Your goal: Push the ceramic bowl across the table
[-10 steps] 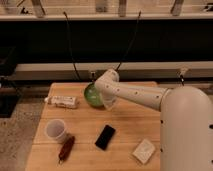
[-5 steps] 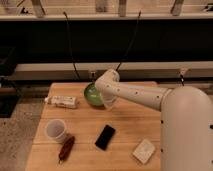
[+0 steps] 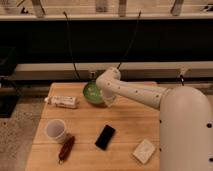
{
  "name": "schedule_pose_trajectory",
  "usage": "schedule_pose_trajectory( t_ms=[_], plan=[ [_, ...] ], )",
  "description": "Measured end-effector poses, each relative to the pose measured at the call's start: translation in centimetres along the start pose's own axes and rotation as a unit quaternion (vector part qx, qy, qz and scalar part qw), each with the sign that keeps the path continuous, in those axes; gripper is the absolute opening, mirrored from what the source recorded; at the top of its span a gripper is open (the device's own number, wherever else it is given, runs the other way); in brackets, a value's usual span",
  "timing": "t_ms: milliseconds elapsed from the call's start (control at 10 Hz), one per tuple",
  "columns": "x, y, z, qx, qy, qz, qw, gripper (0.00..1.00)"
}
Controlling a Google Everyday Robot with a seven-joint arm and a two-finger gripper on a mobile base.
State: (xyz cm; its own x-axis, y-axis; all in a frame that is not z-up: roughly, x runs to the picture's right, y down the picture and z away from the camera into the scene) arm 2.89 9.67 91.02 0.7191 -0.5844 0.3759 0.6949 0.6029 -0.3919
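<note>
The bowl [image 3: 92, 93] sits near the table's [image 3: 125, 125] far edge, the gripper [image 3: 101, 95] hidden against its right side behind the arm's elbow [image 3: 110, 82]; open wood lies between cup [image 3: 56, 131] and phone [image 3: 105, 137].

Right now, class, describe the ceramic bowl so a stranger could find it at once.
Start at the light-wood table and look to its far edge, left of centre. There sits the ceramic bowl, with the white arm's bent joint covering its right side; the gripper is hidden behind that joint. It is the only round, glossy green thing, wider than the white cup nearer the front.
</note>
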Motion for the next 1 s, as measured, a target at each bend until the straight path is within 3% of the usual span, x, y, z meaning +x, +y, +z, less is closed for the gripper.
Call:
schedule_pose_trajectory(
  t_ms=[700,1000],
  plan=[
    [2.2,-3.2,0.9,0.027,0.000,-0.006,0.9996,0.00],
    [0.8,-3.5,0.9,0.021,-0.003,-0.026,0.9994,0.00]
  ],
)
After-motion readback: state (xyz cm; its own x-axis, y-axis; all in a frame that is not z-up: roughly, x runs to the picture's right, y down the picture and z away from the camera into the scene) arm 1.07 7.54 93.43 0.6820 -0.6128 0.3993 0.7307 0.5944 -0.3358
